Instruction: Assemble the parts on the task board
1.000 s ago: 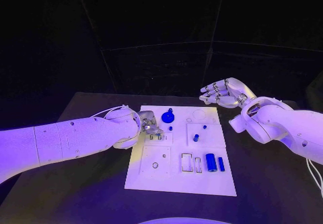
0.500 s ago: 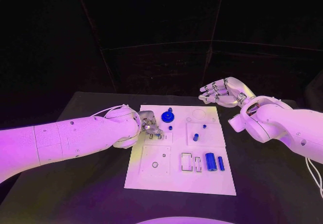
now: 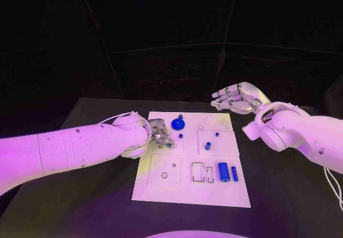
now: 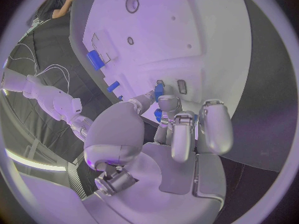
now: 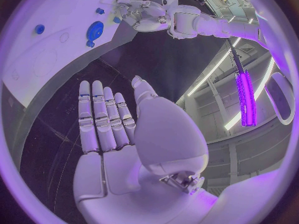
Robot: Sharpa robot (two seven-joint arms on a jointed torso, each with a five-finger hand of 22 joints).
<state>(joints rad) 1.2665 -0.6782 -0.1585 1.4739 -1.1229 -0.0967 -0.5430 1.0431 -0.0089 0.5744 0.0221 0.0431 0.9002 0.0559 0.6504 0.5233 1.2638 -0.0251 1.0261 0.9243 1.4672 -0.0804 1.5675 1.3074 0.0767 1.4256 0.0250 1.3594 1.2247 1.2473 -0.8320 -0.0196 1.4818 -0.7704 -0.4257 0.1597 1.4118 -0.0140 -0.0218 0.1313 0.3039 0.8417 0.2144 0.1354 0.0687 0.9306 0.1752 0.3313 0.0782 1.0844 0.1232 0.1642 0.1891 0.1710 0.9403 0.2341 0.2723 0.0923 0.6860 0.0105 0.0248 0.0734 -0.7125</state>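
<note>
The white task board lies mid-table. My left hand hovers over its far left part and pinches a small blue part between thumb and a finger, close to two small slots. A round blue knob, a small blue stud and a blue peg stand on the board's far half. A blue cylinder and a thin blue bar lie at the near right. My right hand is raised beyond the board's far right corner, fingers side by side, holding nothing.
Black table surrounds the board on all sides. My right forearm hangs over the table just right of the board. In the right wrist view the board with the round knob lies at the upper left, beyond my fingertips.
My left hand's fingers have shifted slightly. The right hand has stayed where it was.
</note>
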